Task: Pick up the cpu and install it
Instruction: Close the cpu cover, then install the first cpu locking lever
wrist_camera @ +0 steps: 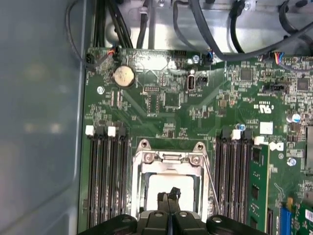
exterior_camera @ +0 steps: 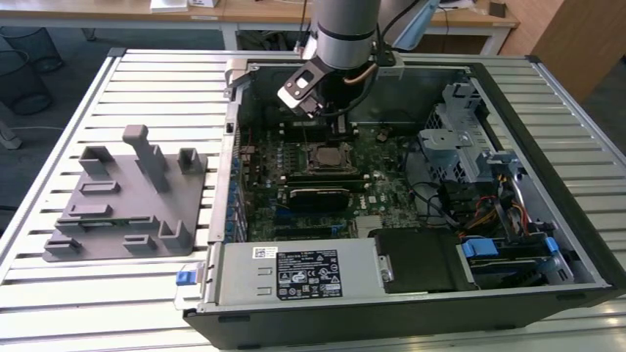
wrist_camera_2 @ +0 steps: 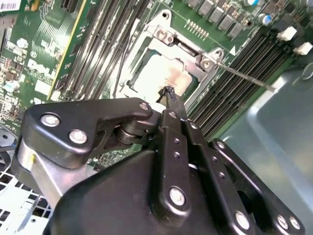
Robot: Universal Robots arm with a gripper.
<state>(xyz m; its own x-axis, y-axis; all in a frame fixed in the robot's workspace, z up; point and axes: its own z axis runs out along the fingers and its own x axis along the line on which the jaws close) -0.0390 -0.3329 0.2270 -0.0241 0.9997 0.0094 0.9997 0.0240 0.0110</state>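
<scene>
place: lab | signs: slatted metal bench [exterior_camera: 146, 81]; open computer case [exterior_camera: 391, 326]; desks [exterior_camera: 254, 11]

The cpu [wrist_camera: 183, 188], a small flat square chip with a pale silvery metal top, is seen lying level inside the socket frame [wrist_camera: 168, 157] on the green motherboard [wrist_camera: 166, 98]. It is bordered on all sides by the frame's metal edges, and its top is shown facing upward in both wrist views.
</scene>
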